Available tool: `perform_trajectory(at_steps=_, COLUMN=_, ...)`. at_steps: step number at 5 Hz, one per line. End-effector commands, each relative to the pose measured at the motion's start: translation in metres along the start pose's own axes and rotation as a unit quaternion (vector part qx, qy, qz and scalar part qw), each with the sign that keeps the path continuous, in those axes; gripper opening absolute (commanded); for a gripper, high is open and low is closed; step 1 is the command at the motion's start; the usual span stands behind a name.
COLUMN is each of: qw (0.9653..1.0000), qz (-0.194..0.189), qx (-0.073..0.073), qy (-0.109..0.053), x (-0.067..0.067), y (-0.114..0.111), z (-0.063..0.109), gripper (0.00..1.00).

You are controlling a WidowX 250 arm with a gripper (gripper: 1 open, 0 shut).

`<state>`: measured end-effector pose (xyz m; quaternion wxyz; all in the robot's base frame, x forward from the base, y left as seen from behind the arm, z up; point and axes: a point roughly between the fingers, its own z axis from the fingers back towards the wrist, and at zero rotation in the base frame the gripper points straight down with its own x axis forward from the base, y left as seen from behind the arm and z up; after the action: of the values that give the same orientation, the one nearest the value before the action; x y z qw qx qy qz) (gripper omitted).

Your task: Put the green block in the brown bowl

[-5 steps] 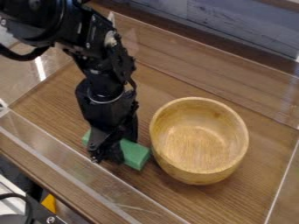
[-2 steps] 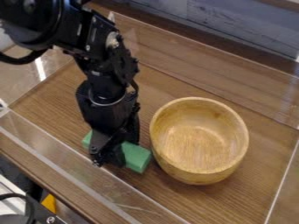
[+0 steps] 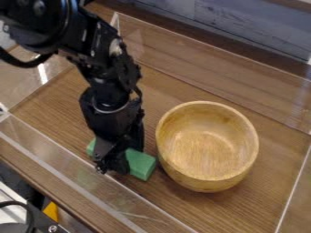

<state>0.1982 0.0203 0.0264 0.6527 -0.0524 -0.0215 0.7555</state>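
The green block (image 3: 142, 165) lies flat on the wooden tabletop, just left of the brown bowl (image 3: 208, 106). Its two ends stick out on either side of my black gripper (image 3: 112, 162). The gripper points straight down, and its fingers (image 3: 102, 160) reach the table and straddle the block's middle. That middle part is hidden, so I cannot tell whether the fingers press on the block or only flank it. The bowl stands upright, with nothing in its hollow and a narrow gap between it and the block.
Clear plastic walls (image 3: 49, 173) fence the wooden table on the near and left sides. The black arm (image 3: 73, 41) rises toward the upper left. A light strip (image 3: 231, 23) runs along the far edge of the table.
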Motion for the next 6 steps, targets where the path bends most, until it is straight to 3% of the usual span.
perform_trajectory(at_steps=1, qw=0.9999, qz=-0.006, qx=-0.009, qy=0.001, x=-0.0093, y=-0.0012, z=-0.0039, gripper=0.00)
perform_trajectory(at_steps=3, qw=0.9999, qz=0.007, qx=-0.009, qy=0.002, x=-0.0030, y=-0.0087, z=0.0015, gripper=0.00)
perform_trajectory(at_steps=5, qw=0.9999, qz=0.005, qx=-0.009, qy=0.004, x=-0.0050, y=-0.0024, z=-0.0045, gripper=0.00)
perform_trajectory(at_steps=6, qw=0.9997, qz=0.021, qx=-0.009, qy=0.003, x=-0.0063, y=0.0004, z=0.0036, gripper=0.00)
